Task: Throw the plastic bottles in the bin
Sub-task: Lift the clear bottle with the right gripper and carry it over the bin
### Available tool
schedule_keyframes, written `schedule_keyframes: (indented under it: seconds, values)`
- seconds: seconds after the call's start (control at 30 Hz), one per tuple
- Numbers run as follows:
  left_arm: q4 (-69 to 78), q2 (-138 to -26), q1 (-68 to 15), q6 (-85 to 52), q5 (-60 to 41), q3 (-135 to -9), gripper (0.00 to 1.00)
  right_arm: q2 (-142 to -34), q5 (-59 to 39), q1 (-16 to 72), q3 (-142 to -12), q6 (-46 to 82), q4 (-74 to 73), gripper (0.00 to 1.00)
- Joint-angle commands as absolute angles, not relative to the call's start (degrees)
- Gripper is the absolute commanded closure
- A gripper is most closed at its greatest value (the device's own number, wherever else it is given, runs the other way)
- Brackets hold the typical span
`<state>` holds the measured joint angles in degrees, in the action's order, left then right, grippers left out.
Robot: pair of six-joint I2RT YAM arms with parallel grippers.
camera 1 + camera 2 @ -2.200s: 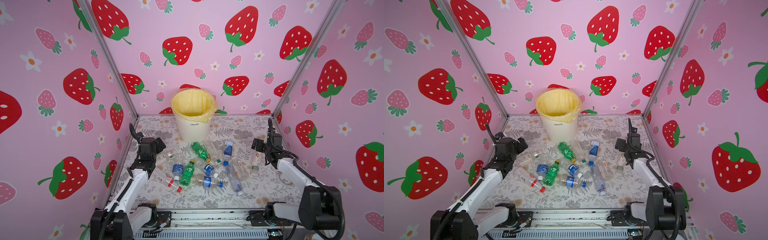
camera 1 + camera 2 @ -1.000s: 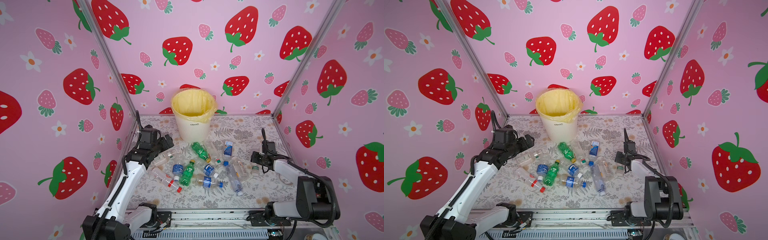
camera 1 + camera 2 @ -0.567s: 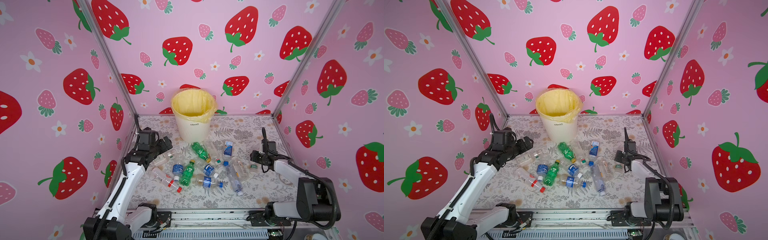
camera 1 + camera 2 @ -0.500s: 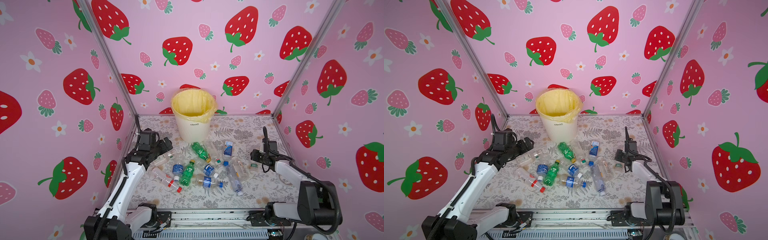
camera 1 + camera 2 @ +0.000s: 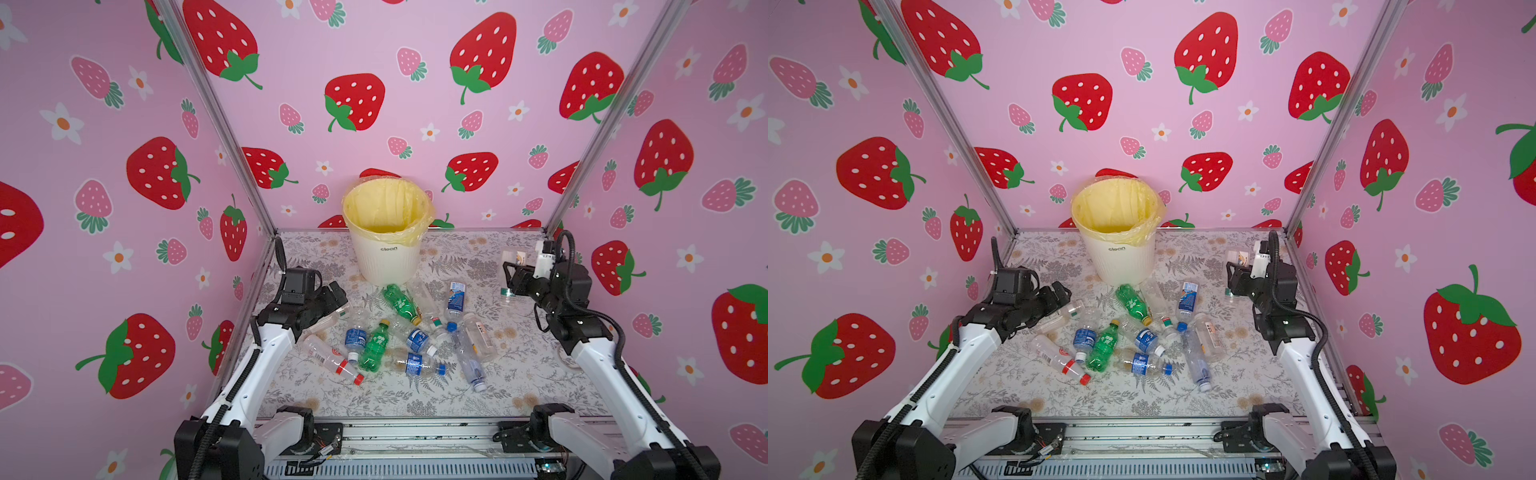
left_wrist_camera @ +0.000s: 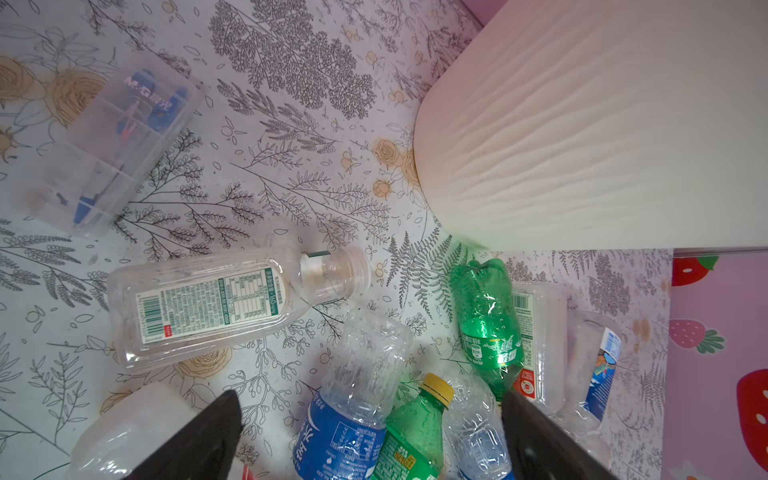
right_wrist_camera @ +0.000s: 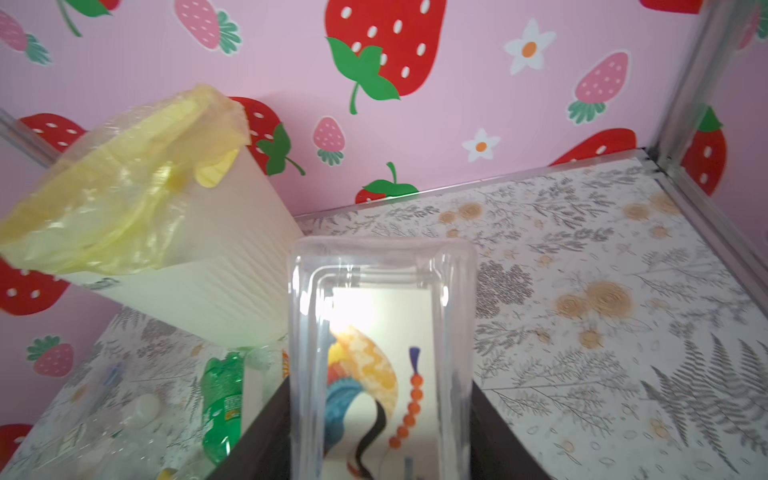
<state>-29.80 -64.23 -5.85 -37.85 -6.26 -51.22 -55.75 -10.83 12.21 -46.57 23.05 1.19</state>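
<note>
- Plastic bottles [image 5: 376, 345] are scattered lying down on the floral tabletop [image 5: 519, 374], in front of the yellow-lined white bin [image 5: 388, 266].
- One clear flat bottle [image 7: 382, 353] is held off the tabletop, clamped between the fingers [image 7: 266, 440] of the right gripper [image 5: 515, 272], to the right of the bin.
- The left gripper [image 5: 338, 296] is held low at the pile's left edge, its fingers [image 6: 199, 436] spread wide apart.

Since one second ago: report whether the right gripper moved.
Yes. The right gripper rose with a clear bottle, lifting it off the tabletop.
</note>
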Motion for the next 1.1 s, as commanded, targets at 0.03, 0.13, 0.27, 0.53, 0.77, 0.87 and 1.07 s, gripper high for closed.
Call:
schedule_keyframes:
  seconds: [0.03, 0.13, 0.27, 0.53, 0.77, 0.87, 1.07]
  values:
    - [-27.31, -64.94, -5.54, -40.32, -7.48, -51.25, 0.01, -52.56, -9.35, 18.47, -47.13, 21.01, -3.65, 0.52]
    - [-28.76, -65.31, -5.54, -39.66, -7.44, -51.70, 0.01, -49.61, -5.61, 22.85, -45.95, 20.13, -6.67, 0.50]
    - [-29.18, -65.13, -5.57, -39.86, -6.90, -50.45, 0.01, -49.40, -5.27, 25.79, -45.27, 19.95, -10.37, 0.50]
    - [-27.88, -65.82, -5.08, -40.26, -7.47, -50.07, 0.01, -53.86, -5.21, 30.31, -45.44, 20.03, -16.21, 0.50]
    - [-27.70, -65.58, -4.84, -39.64, -8.99, -50.36, 0.01, -58.35, -4.24, 32.88, -47.03, 19.76, -20.74, 0.50]
    - [-27.33, -64.83, -4.72, -39.72, -8.69, -49.49, 0.01, -58.29, -3.42, 33.18, -46.18, 19.96, -22.60, 0.50]
    - [-27.17, -64.69, -4.57, -39.64, -8.28, -48.93, 0.01, -57.12, -2.50, 33.40, -43.94, 20.13, -23.88, 0.51]
